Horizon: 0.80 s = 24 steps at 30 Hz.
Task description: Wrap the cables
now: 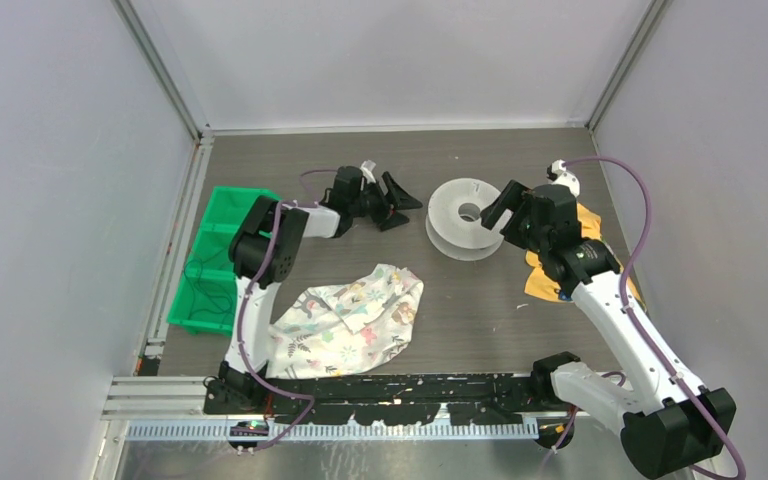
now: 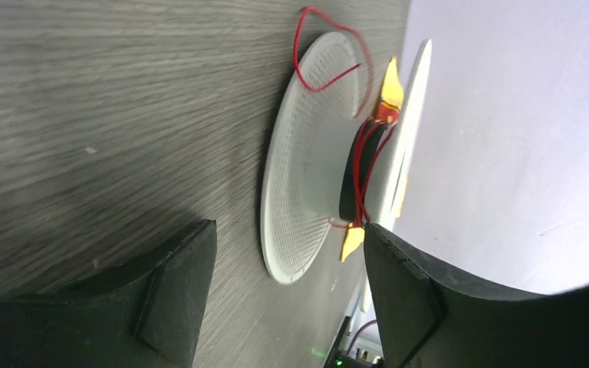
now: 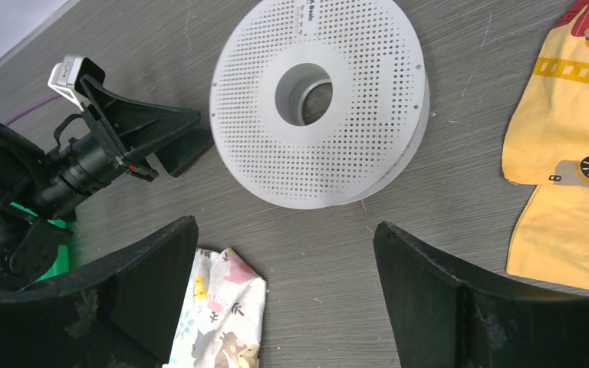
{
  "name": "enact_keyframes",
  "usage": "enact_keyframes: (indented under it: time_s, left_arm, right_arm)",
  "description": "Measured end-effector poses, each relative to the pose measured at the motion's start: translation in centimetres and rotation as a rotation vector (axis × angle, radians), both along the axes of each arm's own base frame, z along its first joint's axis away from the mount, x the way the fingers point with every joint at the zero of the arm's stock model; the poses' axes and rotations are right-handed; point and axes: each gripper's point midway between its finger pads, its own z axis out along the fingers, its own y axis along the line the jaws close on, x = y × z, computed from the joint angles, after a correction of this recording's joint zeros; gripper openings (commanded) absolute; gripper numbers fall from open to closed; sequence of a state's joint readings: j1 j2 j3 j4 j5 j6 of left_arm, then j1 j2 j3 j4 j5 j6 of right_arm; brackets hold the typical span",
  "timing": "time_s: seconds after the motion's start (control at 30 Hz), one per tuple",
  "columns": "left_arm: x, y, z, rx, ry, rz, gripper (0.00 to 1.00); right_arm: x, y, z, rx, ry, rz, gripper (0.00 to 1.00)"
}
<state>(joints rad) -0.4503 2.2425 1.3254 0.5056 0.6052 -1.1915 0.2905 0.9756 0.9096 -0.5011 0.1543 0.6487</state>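
A white perforated spool (image 1: pixel 465 218) lies flat on the grey table. In the left wrist view the spool (image 2: pixel 307 161) shows edge-on. The thin red cable (image 2: pixel 363 165) is wound a few turns round its black hub, and a loose loop (image 2: pixel 330 57) rises over the flange. Yellow tape tabs (image 2: pixel 389 90) sit at the hub. My left gripper (image 1: pixel 407 208) is open and empty, just left of the spool, pointing at it (image 2: pixel 287 284). My right gripper (image 1: pixel 500 212) is open and empty above the spool's right side (image 3: pixel 284 284). The spool (image 3: pixel 322 100) shows from above in the right wrist view; no cable shows there.
A floral cloth (image 1: pixel 350 320) lies at front centre, also in the right wrist view (image 3: pixel 222 314). A yellow printed cloth (image 1: pixel 580 262) lies under the right arm (image 3: pixel 567 153). A green bin (image 1: pixel 215 260) stands at the left edge. Grey walls enclose the table.
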Motion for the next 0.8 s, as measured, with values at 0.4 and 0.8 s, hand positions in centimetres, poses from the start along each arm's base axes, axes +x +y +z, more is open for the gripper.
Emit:
enact_keyframes:
  time_s: [0.4,0.8]
  left_arm:
    - [-0.7,3.2,3.0,0.314,-0.096,-0.025,0.72]
    - [-1.6,12.6,14.9,0.408,-0.292,0.098,0.70]
  right_arm:
    - [0.0,0.1,0.0,0.010,0.003,-0.003,0.92]
    - [2.0,-0.8,-0.3,-0.053,0.124,-0.090,1.00]
